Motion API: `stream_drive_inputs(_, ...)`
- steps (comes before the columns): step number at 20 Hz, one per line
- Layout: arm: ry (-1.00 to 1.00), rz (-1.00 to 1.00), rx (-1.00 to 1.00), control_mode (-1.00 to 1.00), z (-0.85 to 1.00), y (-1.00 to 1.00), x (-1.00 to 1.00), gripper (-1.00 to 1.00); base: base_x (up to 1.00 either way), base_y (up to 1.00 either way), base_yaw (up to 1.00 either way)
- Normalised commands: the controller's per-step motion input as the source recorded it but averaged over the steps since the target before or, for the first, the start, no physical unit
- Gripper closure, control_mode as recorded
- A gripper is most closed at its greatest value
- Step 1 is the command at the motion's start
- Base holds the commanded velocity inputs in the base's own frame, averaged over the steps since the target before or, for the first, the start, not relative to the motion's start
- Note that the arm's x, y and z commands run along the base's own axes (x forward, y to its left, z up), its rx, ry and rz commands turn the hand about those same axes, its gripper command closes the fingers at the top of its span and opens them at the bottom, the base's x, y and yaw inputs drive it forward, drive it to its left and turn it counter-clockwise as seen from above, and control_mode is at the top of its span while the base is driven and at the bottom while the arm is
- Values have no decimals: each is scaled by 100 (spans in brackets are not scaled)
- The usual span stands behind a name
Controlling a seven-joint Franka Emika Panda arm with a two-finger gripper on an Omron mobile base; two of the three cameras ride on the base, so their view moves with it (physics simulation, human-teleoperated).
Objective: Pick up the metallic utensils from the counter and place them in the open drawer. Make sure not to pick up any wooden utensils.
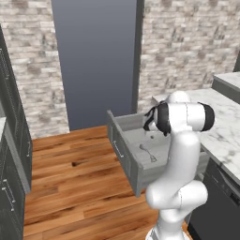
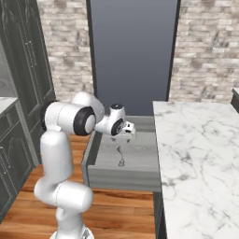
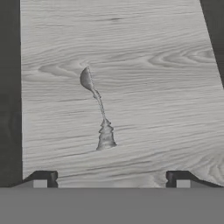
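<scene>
A grey metal spoon (image 3: 97, 109) lies flat on the floor of the open grey drawer (image 3: 153, 87), with its round bowl away from the fingertips. In the base views the spoon (image 1: 148, 153) (image 2: 120, 156) rests mid-drawer. The drawer (image 2: 123, 179) is pulled out from the island under the white marble counter (image 2: 200, 154). My gripper (image 2: 130, 133) hovers above the drawer's back half, pointing down. It is open (image 3: 111, 179), its fingers spread wide with nothing between them. The knife and the wooden spoon are out of view.
The drawer front (image 1: 123, 157) juts out over the wooden floor (image 1: 70, 173). Dark tall cabinets (image 2: 23, 70) stand at the left, a brick wall and a grey panel (image 1: 93, 56) behind. The counter edge (image 1: 225, 126) runs along the drawer's right side.
</scene>
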Motion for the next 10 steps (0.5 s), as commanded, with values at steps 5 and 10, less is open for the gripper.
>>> stream_drive_inputs(5,-5,0,0,-100,99,0,-61,-100,0,0,0)
stream_drive_inputs(10,-9,-2,0,-100,98,1,-70,-100,0,0,0)
